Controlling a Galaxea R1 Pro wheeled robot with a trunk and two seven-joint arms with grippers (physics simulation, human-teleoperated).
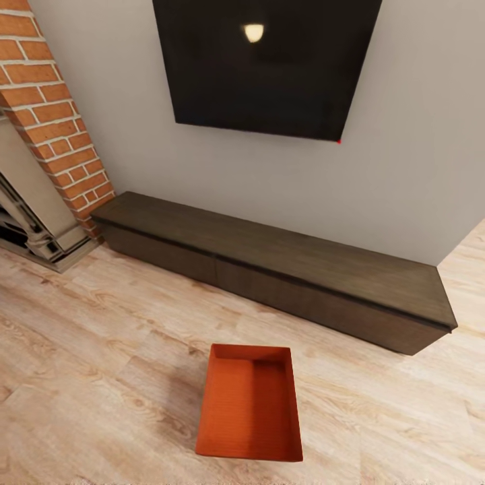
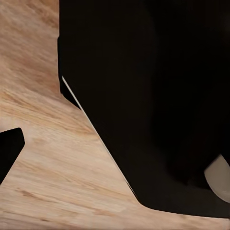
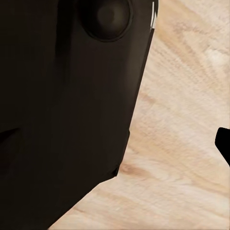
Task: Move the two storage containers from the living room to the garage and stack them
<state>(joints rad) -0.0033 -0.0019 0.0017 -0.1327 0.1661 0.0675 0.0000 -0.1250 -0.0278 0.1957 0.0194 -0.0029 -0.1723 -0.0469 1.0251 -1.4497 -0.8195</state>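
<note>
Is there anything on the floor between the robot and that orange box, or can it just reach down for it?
Nothing visible blocks it. The storage container sits open and empty on bare wood floor, with the low dark cabinet behind it.

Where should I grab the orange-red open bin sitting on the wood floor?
The orange-red rectangular open-topped bin sits upright and empty on the light wood plank floor. Best bet: come from above and pinch the two long side walls, one hand each, since its thin rims are exposed and nothing crowds it.
</note>
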